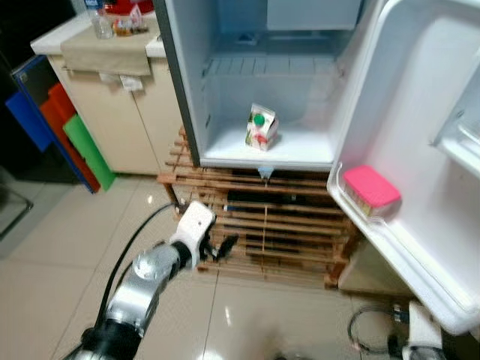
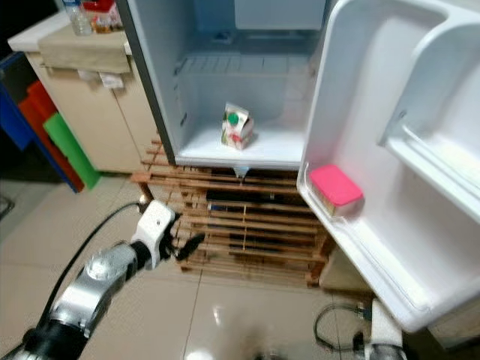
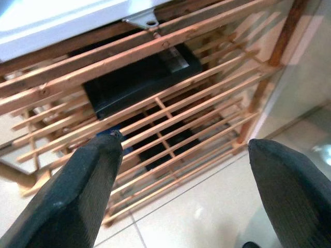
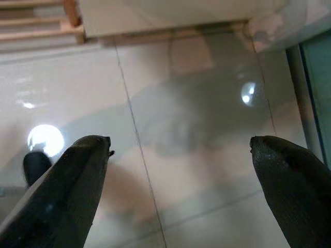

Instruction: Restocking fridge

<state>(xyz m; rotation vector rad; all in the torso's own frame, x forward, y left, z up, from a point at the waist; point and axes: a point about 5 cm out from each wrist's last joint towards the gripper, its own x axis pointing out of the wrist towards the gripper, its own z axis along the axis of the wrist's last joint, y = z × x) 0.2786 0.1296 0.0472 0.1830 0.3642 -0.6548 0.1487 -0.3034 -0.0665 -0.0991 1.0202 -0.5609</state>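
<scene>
The small fridge [image 1: 247, 82] stands open on a slatted wooden pallet [image 1: 262, 225], its door [image 1: 427, 150] swung wide to the robot's right. A small drink carton [image 1: 261, 127] with a green cap stands upright on the fridge floor, near the front edge and roughly midway across. A pink-lidded box [image 1: 370, 189] sits in the lowest door shelf, at the end nearest the hinge. The left tool [image 1: 223, 247] is held out low in front of the pallet, below the fridge's front left corner; its two black fingers [image 3: 88, 191] are spread wide apart with nothing between them, and past them the wrist view looks through the slats at a dark flat object [image 3: 139, 77] under the pallet, which may be a tray or case. The right tool [image 4: 178, 191] hangs down by the tiled floor [image 4: 196, 129] under the open door, fingers likewise well apart and empty. To the left of the fridge is a beige cabinet whose top serves as a table [image 1: 60, 37], carrying a bottle [image 1: 101, 19] and a few small items at its back edge; red, green and blue panels [image 1: 75, 139] lean against its side.
</scene>
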